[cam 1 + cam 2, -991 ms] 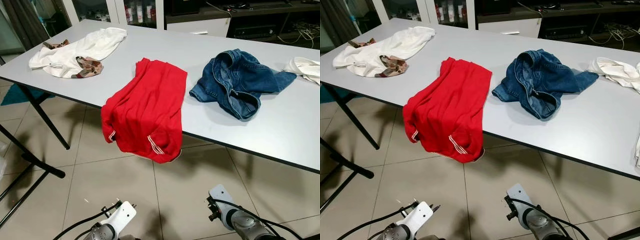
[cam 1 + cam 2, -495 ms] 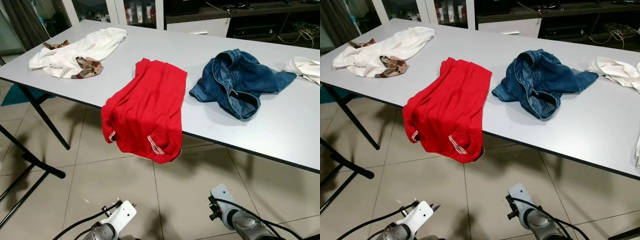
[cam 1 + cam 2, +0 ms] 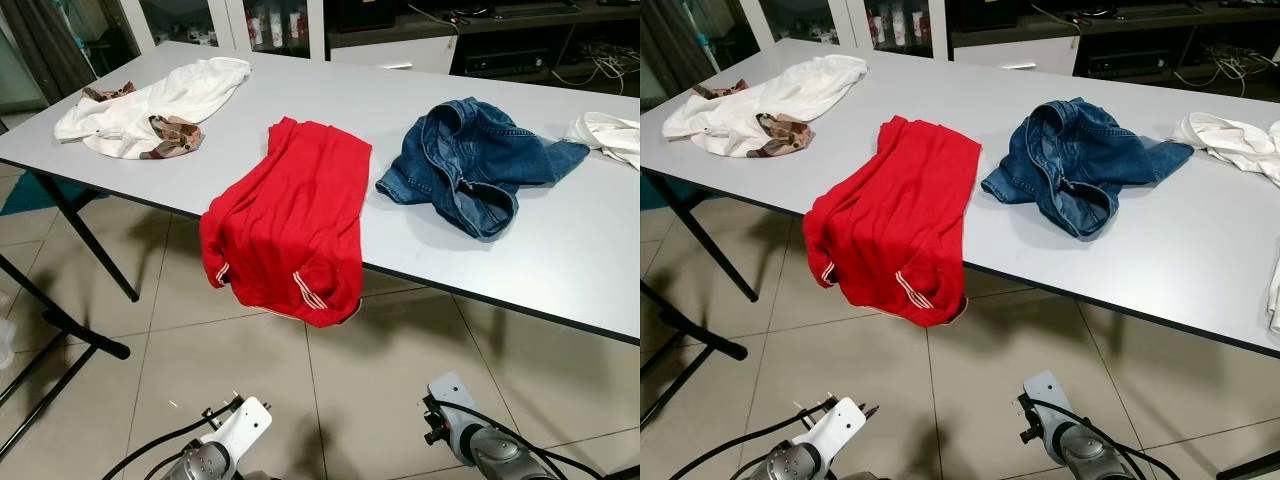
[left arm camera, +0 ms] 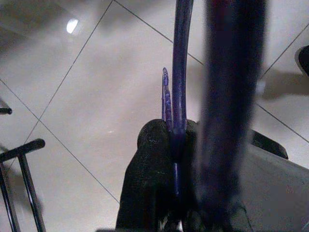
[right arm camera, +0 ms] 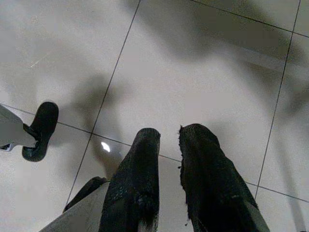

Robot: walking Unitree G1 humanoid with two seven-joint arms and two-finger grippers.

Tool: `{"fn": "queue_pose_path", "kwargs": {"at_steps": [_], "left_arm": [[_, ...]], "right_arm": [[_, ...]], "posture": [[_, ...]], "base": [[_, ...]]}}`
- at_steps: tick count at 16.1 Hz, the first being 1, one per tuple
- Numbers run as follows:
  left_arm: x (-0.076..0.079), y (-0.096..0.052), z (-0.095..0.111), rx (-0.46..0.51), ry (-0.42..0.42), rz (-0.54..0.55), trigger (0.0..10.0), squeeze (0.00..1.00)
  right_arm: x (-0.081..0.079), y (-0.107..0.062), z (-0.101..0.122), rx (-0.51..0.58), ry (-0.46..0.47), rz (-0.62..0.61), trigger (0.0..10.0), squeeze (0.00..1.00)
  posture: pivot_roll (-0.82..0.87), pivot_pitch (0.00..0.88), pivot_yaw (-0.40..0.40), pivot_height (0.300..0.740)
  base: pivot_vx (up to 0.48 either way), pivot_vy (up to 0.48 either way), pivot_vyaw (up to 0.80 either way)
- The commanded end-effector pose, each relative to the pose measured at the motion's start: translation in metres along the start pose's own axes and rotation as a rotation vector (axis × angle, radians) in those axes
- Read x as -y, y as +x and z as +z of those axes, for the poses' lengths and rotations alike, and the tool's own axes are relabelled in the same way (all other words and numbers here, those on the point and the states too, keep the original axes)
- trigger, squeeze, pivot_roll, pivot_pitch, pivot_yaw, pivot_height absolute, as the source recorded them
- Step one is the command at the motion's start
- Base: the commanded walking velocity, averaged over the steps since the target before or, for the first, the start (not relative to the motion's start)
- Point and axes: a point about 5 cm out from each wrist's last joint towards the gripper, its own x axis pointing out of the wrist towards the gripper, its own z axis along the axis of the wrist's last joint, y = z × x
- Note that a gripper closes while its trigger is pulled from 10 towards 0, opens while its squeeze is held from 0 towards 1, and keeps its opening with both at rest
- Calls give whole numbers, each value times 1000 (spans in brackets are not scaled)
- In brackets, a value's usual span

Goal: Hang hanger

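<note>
the left gripper (image 4: 176, 145) hung low over the floor (image 4: 96, 87), its fingers (image 4: 152, 159) pressed together on a blue hanger (image 4: 179, 63), whose thin bars ran out past the fingertips. the right gripper (image 5: 168, 140) hung low too, over the same tiles, its fingers (image 5: 140, 164) a narrow gap apart and holding nothing. ahead stood a grey table (image 3: 560, 250). a red top (image 3: 290, 215) draped over its near edge, jeans (image 3: 470, 160) lay just beside it, a white garment (image 3: 150, 100) at the far left, and another white cloth (image 3: 612, 132) at the right.
</note>
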Motion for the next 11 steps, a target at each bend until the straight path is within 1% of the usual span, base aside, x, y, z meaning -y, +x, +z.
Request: {"fn": "queue_pose_path", "kwargs": {"at_steps": [1, 5, 6, 10, 11], "left_arm": [[-2, -1, -5, -14, -19, 11, 10000, 0], [1, -5, -15, -35, -60, 18, 10000, 0], [1, -5, -17, -37, -84, 25, 10000, 0], [0, -5, -14, -24, -119, 37, 10000, 0], [-1, -5, -14, -22, -122, 40, 10000, 0]], "right_arm": [[1, 2, 8, 26, 3, 0, 10000, 0], [-6, 2, 2, 13, -4, 14, 10000, 0], [-7, 2, 2, 13, -7, 17, 10000, 0], [-6, 3, 9, 39, -15, 8, 10000, 0], [-6, 4, 10, 39, -19, 5, 10000, 0]], "posture": [[-133, 0, 86, 736], [-108, 0, 81, 736], [-108, 0, 81, 736], [-96, 0, 76, 736], [-90, 0, 85, 736]], "base": [[0, 0, 0], [0, 0, 0], [0, 0, 0], [0, 0, 0], [0, 0, 0]]}}
